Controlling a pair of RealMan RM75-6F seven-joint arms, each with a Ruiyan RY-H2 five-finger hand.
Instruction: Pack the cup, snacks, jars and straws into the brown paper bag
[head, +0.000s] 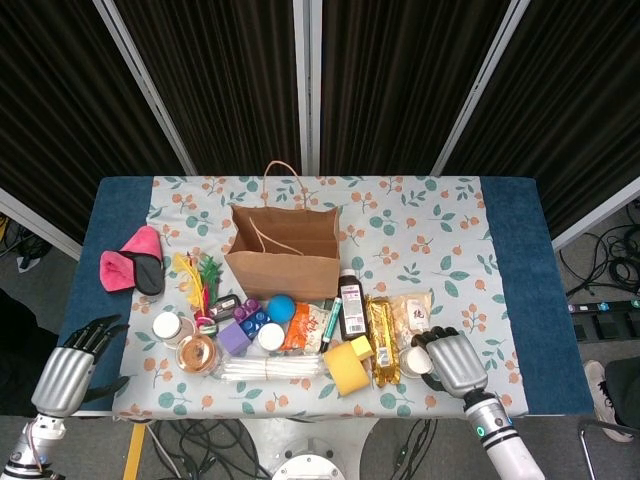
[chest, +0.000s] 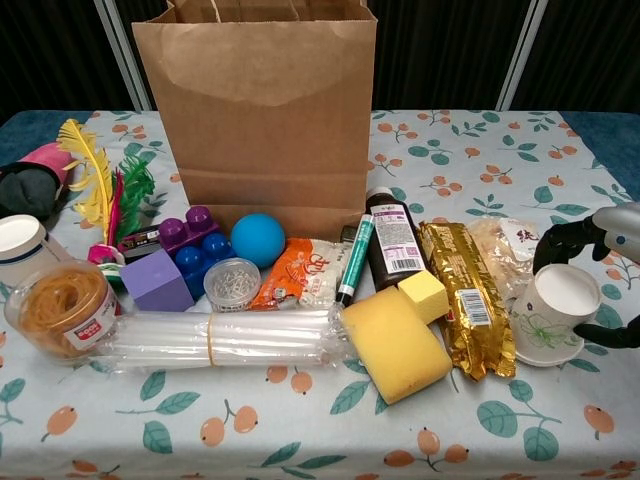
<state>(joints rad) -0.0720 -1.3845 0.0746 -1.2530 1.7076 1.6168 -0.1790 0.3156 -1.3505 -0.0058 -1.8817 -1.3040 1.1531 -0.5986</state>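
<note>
The brown paper bag (head: 285, 250) (chest: 262, 110) stands upright and open at mid-table. A white paper cup (head: 412, 360) (chest: 550, 315) sits tilted at the front right. My right hand (head: 452, 362) (chest: 600, 280) grips it, fingers around the far side and thumb under the near side. Beside the cup lie a gold snack bar (chest: 462, 295) and a clear snack bag (chest: 505, 250). An orange snack packet (chest: 298, 278) lies by the bag. The bundled straws (chest: 215, 340) lie along the front. A rubber-band jar (chest: 62, 305) and a white-lidded jar (chest: 18, 245) stand at the left. My left hand (head: 75, 365) hovers open off the table's front left corner.
A yellow sponge (chest: 395, 340), a dark bottle (chest: 392, 240), a green marker (chest: 355, 260), a blue ball (chest: 258, 238), purple and blue blocks (chest: 180, 265), a tin of clips (chest: 232, 282), feathers (chest: 100, 190) and a pink eye mask (head: 133, 260) crowd the front and left.
</note>
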